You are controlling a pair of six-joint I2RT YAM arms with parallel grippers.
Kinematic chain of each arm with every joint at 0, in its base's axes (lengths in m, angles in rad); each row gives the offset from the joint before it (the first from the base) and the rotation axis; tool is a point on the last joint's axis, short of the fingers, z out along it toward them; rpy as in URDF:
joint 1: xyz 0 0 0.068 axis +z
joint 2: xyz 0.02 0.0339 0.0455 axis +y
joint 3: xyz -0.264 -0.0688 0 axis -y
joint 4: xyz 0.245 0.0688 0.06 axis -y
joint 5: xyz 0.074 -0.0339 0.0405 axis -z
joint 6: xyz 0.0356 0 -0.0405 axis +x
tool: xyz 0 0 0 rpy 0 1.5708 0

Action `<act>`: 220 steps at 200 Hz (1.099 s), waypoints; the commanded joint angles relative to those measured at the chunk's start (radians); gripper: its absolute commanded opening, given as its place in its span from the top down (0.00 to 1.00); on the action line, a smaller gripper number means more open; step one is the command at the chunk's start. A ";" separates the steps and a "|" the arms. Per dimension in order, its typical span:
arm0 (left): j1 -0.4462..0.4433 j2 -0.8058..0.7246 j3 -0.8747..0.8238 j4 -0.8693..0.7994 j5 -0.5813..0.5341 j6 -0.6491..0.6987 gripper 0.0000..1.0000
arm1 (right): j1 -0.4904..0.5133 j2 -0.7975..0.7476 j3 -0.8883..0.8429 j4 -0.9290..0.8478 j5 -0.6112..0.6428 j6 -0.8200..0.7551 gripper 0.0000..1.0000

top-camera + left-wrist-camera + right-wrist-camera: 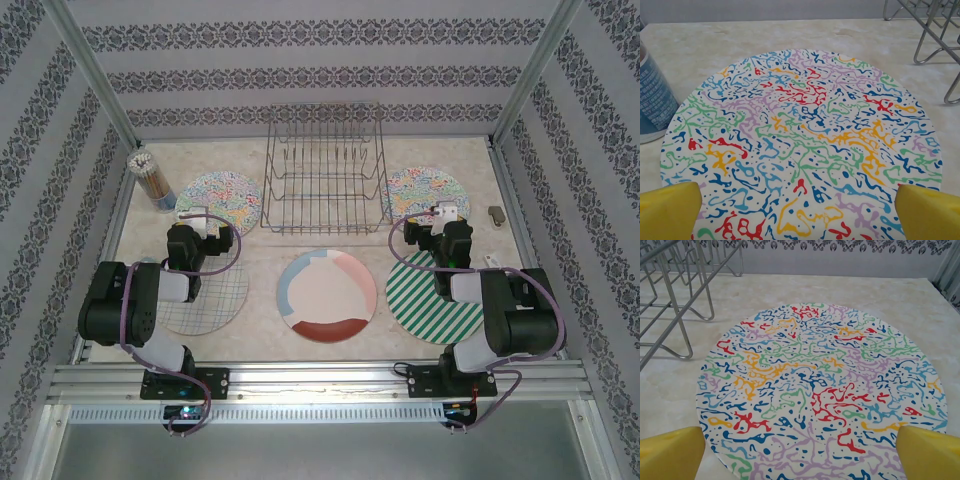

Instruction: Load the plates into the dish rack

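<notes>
From above, the dish rack [325, 175] stands at 12 o'clock on the worktop [260, 255]. All five plates lie flat on the worktop, outside the rack.

The left floral plate [225, 195] sits at 10 o'clock, just beside the rack. The right floral plate [420, 185] mirrors it at 2 o'clock. The cream plate [328, 295], with blue, pink and rust rim blocks, lies in full view near 6 o'clock. The checked plate [215, 300] at 8 o'clock is partly covered by your left arm [130, 300]. The striped plate [420, 300] at 4 o'clock loses its right part under your right arm [510, 310].

Your left pincer [200, 228] hangs over the near edge of the left floral plate and hides that rim. Your right pincer [440, 222] does the same over the right floral plate.

Both pincers are released and grasp nothing. In each wrist view the yellow pads [670, 212] sit spread in the bottom corners, with the floral pattern between and beyond them. The near rim of each plate is cut off by the frame's bottom edge. The pads touch neither plate.

The cup of pencils [152, 180] stands at the 10 o'clock side of the left floral plate. In the left wrist view it is cut off at the frame edge and its label is too blurred to read. A small grey thing [495, 213] near the wall at 3 o'clock is too small to make out.
</notes>
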 commanded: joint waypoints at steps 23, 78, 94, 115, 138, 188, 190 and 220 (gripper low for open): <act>-0.007 0.012 0.009 0.038 0.012 0.009 0.01 | 0.000 0.009 0.023 0.023 -0.003 0.019 0.02; -0.006 0.012 0.003 0.050 -0.054 -0.014 0.00 | 0.000 0.009 0.023 0.024 -0.002 0.019 0.02; -0.007 0.012 0.003 0.051 -0.054 -0.014 0.01 | 0.000 0.009 0.023 0.024 -0.002 0.019 0.02; -0.006 0.013 0.003 0.051 -0.054 -0.013 0.01 | 0.000 0.009 0.023 0.024 -0.002 0.019 0.02; -0.007 0.012 0.003 0.050 -0.057 -0.012 0.00 | 0.000 0.009 0.023 0.024 -0.001 0.019 0.02; -0.007 0.012 0.004 0.048 -0.057 -0.013 0.00 | 0.000 0.009 0.023 0.024 -0.002 0.019 0.02; -0.007 0.012 0.004 0.048 -0.057 -0.012 0.00 | 0.000 0.009 0.023 0.024 -0.001 0.019 0.02; -0.007 0.012 0.005 0.046 -0.059 -0.012 0.00 | 0.000 0.009 0.023 0.024 -0.001 0.019 0.02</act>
